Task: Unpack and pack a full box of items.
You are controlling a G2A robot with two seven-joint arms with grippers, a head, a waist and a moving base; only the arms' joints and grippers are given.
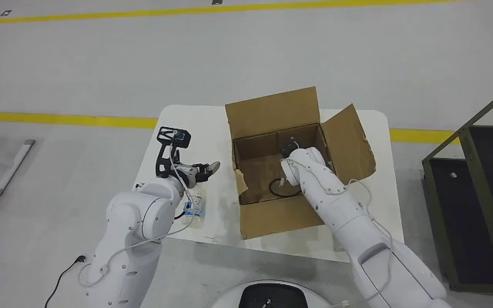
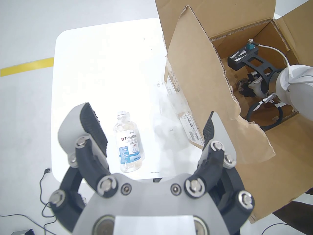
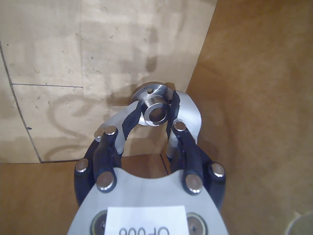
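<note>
On the white table point(image 1: 192, 131), seen from the top view, the open cardboard box point(image 1: 273, 112) takes up the 3 o'clock half, with its flaps spread outward. The right arm goes down into the box. The right gripper point(image 3: 156, 105) is low over the box floor, and both of its ribbed fingers are closing around the hub of a metal flanged bushing point(image 3: 152, 99). The bushing is close to a corner where the floor meets two walls. It cannot be told whether the bushing rests on the floor or is lifted clear of it. The left gripper point(image 1: 202, 169) hangs above the table at 9 o'clock from the box, apart from it, with its fingers spread wide and nothing between them. A clear labelled bottle point(image 1: 195, 206) lies on its side at 6 o'clock from the left gripper, near the table's 7 o'clock edge. The bottle is outside the box and no gripper touches it.
</note>
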